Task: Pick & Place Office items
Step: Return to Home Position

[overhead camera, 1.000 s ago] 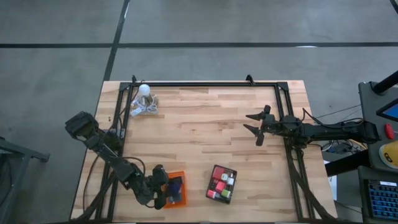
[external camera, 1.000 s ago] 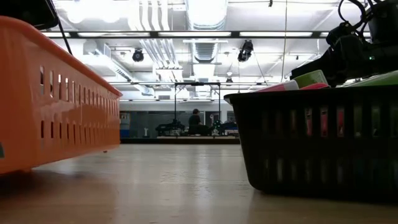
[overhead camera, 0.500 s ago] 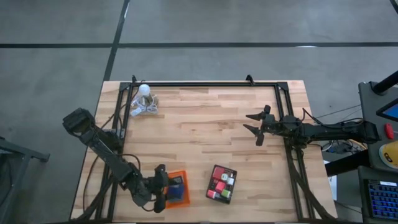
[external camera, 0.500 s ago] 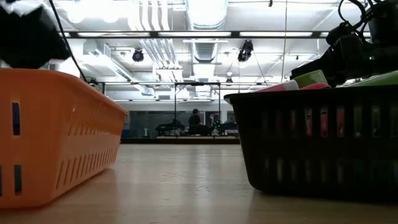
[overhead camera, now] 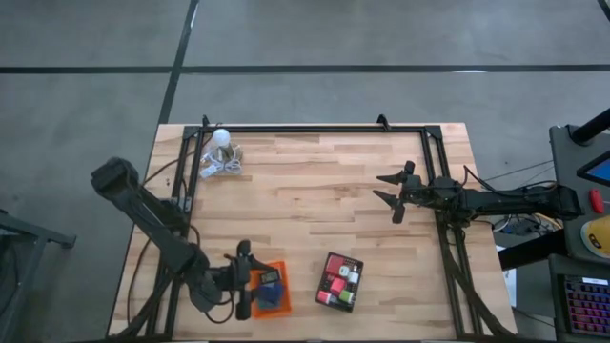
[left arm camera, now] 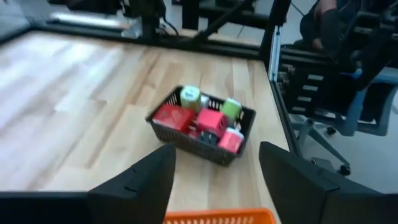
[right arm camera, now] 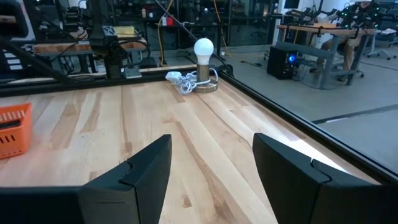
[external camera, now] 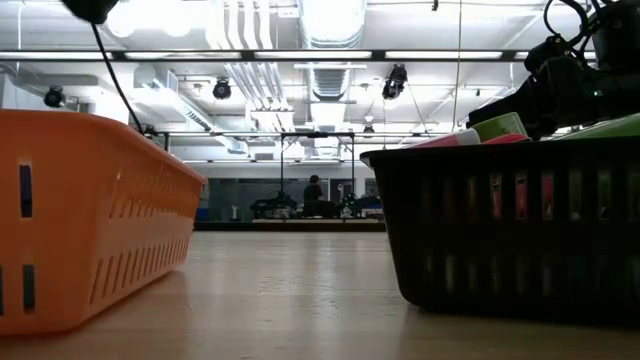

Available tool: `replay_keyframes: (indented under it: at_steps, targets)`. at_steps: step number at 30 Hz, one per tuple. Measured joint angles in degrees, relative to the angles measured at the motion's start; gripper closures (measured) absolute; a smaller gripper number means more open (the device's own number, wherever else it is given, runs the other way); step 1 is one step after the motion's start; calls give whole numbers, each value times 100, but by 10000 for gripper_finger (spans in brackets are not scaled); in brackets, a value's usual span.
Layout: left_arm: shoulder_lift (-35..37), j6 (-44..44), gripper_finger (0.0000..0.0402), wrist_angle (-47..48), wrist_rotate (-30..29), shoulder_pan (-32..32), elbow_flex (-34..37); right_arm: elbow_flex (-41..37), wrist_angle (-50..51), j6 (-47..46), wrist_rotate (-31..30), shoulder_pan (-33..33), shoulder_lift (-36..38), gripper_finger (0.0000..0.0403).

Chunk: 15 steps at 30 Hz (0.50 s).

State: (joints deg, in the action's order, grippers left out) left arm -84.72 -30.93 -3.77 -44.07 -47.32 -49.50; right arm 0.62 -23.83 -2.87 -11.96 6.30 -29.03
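Note:
The office items lie in two trays near the table's front edge. A black tray (overhead camera: 340,281) holds red, pink and green pieces (left arm camera: 202,118). An orange tray (overhead camera: 272,291) holds dark blue blocks (overhead camera: 270,295). My left gripper (overhead camera: 246,283) is open beside the orange tray's left edge and points toward the black tray (left arm camera: 202,134). The orange rim (left arm camera: 217,216) shows just below the gap between its fingers (left arm camera: 214,186). My right gripper (overhead camera: 381,188) is open and empty near the table's right side, over bare wood (right arm camera: 208,168).
A lamp with a white bulb (overhead camera: 221,138) and its coiled cord stands at the far left corner, and also shows in the right wrist view (right arm camera: 202,46). A black frame (overhead camera: 315,129) runs along the far and side edges. Bare wood lies between the trays and the lamp.
The orange tray stood slanted and close in the low view a second ago and now rests flat on the table. My left gripper has risen out of the low view.

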Motion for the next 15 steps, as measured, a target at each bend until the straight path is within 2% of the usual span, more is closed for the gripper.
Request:
replay_keyframes:
  at_steps: [5, 7, 11, 15]
  targets:
    - [146, 473, 228, -8, -262, 3, 0, 0, -1, -2, 1, -1, -1, 184]
    - [155, 927, 261, -75, -309, 24, 0, 0, 0, 4, 1, 0, -1, 184]
    - [155, 2171, 330, -300, -107, 111, 0, 0, -1, 3, 1, -1, 0, 184]
    - [155, 2403, 391, -640, -47, 214, 1, 0, -1, 1, 1, 1, -1, 184]
